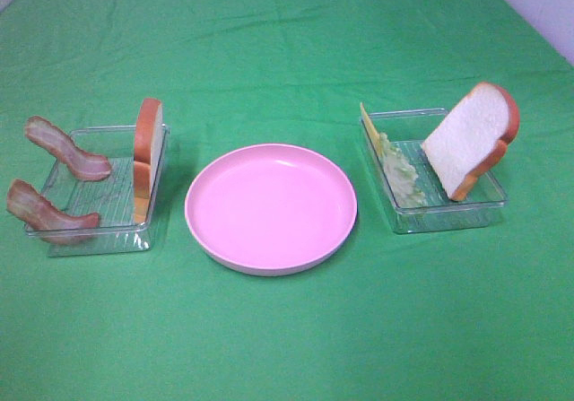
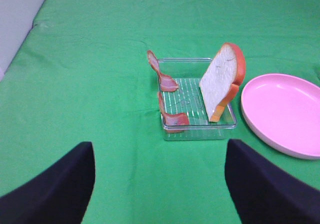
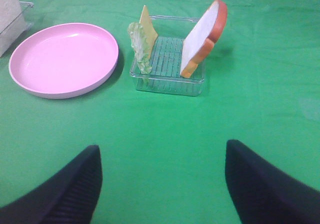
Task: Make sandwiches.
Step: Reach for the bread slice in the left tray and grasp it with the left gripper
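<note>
No assembled sandwiches are in view, only separate parts. The left clear tray [image 1: 117,131] holds two bacon strips [image 1: 67,148] [image 1: 45,211] and a bread slice [image 1: 148,154] standing on edge. In the right tray [image 1: 448,218] stand yellow cheese [image 1: 366,125], lettuce [image 1: 399,172] and a leaning bread slice [image 1: 471,141]. My left gripper [image 2: 159,149] is open, well short of its tray [image 2: 200,133] and bread [image 2: 220,81]. My right gripper [image 3: 163,146] is open too, short of its tray [image 3: 167,83], lettuce [image 3: 139,46] and bread [image 3: 202,36]. Neither arm shows in the high view.
A round pink plate [image 1: 269,205] lies bare between the two trays on the green cloth [image 1: 287,347]. A pale surface borders the cloth at the far corners [image 1: 538,6].
</note>
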